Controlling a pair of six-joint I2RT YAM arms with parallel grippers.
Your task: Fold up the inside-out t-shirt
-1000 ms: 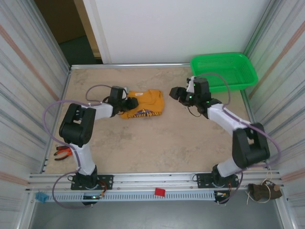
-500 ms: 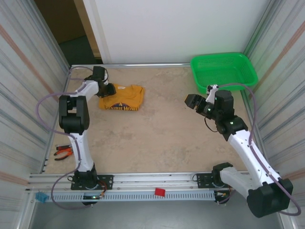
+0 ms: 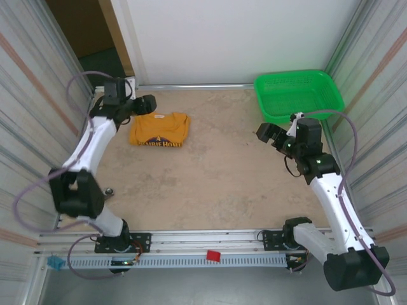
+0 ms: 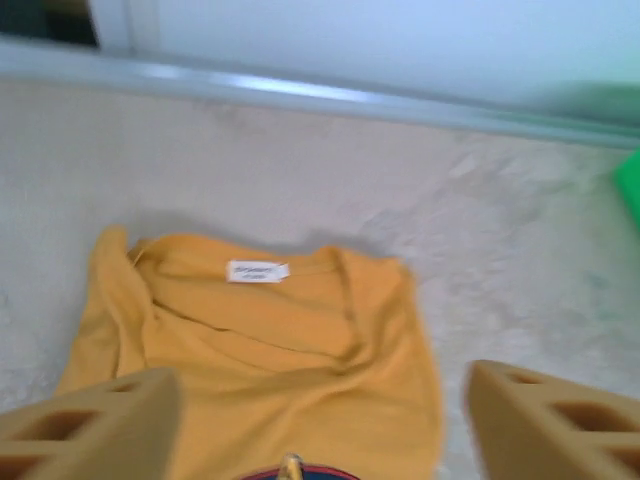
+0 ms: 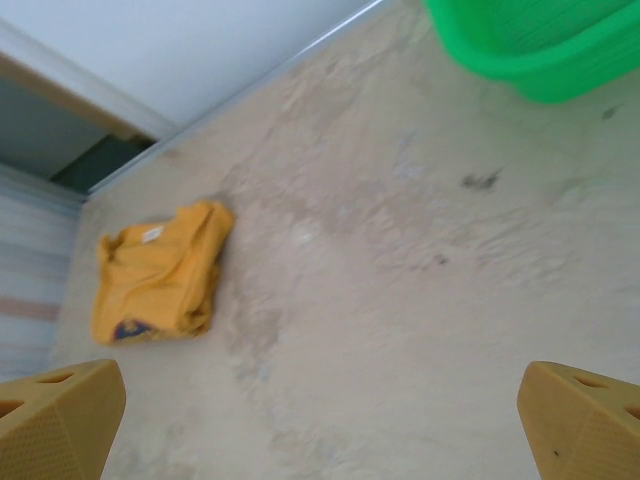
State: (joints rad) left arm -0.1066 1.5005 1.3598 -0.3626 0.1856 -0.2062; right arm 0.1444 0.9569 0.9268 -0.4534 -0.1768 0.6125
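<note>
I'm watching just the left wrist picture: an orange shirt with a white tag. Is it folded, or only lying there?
Observer: From above, the t-shirt is a compact folded rectangle, lettered print up.
Operator: What's the green blur at my right edge?
Observer: A green basket in the far right corner of the table.
Operator: Where's the other arm?
Observer: The right tool is open, just in front of that basket, far from the shirt.

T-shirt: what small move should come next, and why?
Probably raise the left fingers clear of the t-shirt: they stand open and empty over it, it lies compact with print up, and the right fingers are open, apart, near the basket.
</note>
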